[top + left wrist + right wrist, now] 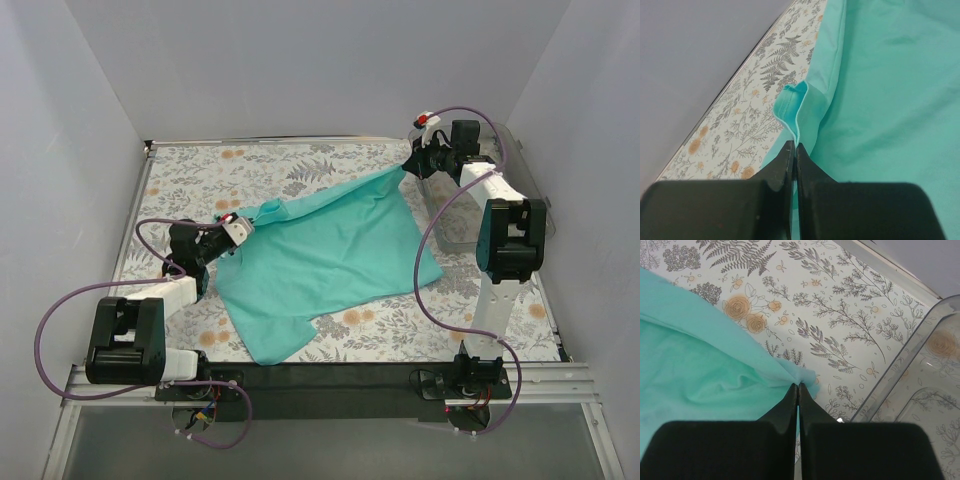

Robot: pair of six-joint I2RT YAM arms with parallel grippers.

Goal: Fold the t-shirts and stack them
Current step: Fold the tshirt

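Left of the bin (452, 222): shirt (330, 265) is lying mostly spread on the table (190, 180), with one sleeve pointing away from the bin toward the near edge.
Right gripper (408, 168): is pinching the shirt's far corner just beside the bin's far end, its jaws closed tight on a thin tuft of fabric.
Left gripper (238, 228): is gripping well left of the bin, its jaws pressed together on a doubled, stitched edge of the shirt.
Span between grips: the far edge is hanging raised off the table and sagging slightly in the middle.
Feel: the shirt is looking soft, light and limp. It is draping and wrinkling freely, so it will probably not hold any shape by itself.
Where to hold: hems and corners are offering the thickest bite. A shallow pinch on single-layer cloth is likely risking a slip.
Step, as judged: a first fold is probably starting, and nothing is folded yet.
Stack: only one shirt is showing.
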